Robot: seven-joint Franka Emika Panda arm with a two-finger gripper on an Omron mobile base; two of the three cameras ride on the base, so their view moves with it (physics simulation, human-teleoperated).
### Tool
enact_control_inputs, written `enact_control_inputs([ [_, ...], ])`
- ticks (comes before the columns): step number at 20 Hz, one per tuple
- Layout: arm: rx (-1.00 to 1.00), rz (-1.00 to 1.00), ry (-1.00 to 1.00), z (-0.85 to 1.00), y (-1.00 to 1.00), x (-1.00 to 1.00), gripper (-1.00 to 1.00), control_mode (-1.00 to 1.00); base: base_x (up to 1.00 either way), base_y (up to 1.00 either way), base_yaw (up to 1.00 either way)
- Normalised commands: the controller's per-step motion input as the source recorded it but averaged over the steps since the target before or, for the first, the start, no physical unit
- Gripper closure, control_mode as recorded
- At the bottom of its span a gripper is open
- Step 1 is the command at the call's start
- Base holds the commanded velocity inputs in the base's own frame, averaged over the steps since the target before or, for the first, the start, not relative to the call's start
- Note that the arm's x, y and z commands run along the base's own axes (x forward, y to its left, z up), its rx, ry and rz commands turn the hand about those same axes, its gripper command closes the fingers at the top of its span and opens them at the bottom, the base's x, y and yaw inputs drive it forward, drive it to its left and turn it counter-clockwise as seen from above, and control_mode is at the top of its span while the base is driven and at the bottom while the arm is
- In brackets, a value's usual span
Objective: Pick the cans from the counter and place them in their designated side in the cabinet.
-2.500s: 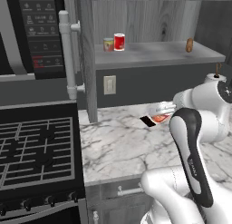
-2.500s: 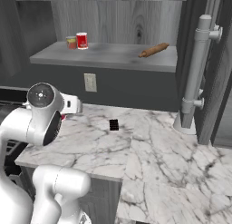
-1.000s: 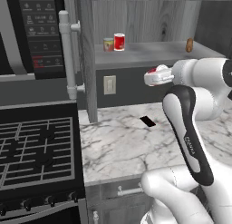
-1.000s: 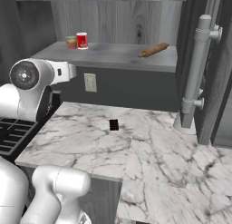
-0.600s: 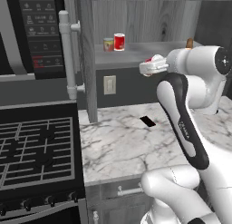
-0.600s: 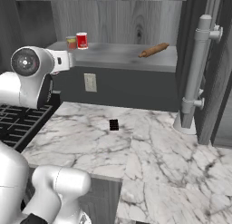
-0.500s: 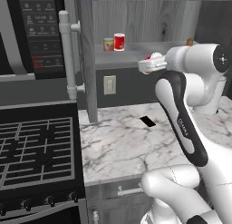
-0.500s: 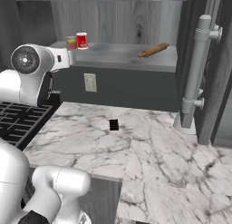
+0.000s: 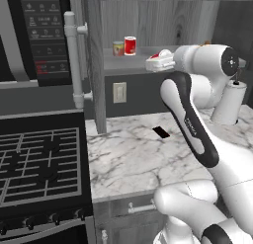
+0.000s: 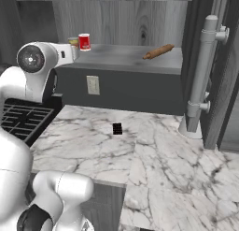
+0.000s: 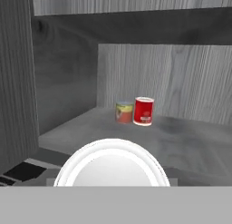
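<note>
- The pincer [image 9: 157, 63] was held level at the front edge of the cabinet [image 9: 148, 20] shelf, clamped sideways on a red can [image 9: 155, 56]; only the pale round can end [image 11: 112, 166] was seen from the hand camera.
- Well ahead of the pincer, near the upright panel, a plain red can [image 11: 143, 111] and a yellowish banded can [image 11: 124, 112] were parked side by side.
- Down below the pincer, the marble counter [image 10: 154, 146] was left with just a black mark [image 10: 117, 128].

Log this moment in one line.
gripper: shut on pale-topped can | location: at cabinet shelf front | on shelf: red can, tan can
</note>
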Motion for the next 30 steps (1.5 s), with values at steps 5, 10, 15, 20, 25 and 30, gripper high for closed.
enact_control_inputs([
  [5,0.00,0.00,0.00,0.03,0.04,0.36,1.00,-1.00,0.00,0.00,0.00],
  [10,0.00,0.00,0.00,0.01,0.05,0.35,1.00,-1.00,0.00,0.00,0.00],
  [15,0.00,0.00,0.00,0.00,0.09,0.36,1.00,-1.00,0.00,0.00,0.00],
  [20,-0.02,0.00,0.02,0.00,0.07,0.35,1.00,-1.00,0.00,0.00,0.00],
  [25,-0.03,0.00,0.04,0.00,0.07,0.30,1.00,-1.00,0.00,0.00,0.00],
  [30,-0.03,0.00,0.01,-0.05,0.04,0.21,1.00,-1.00,0.00,0.00,0.00],
])
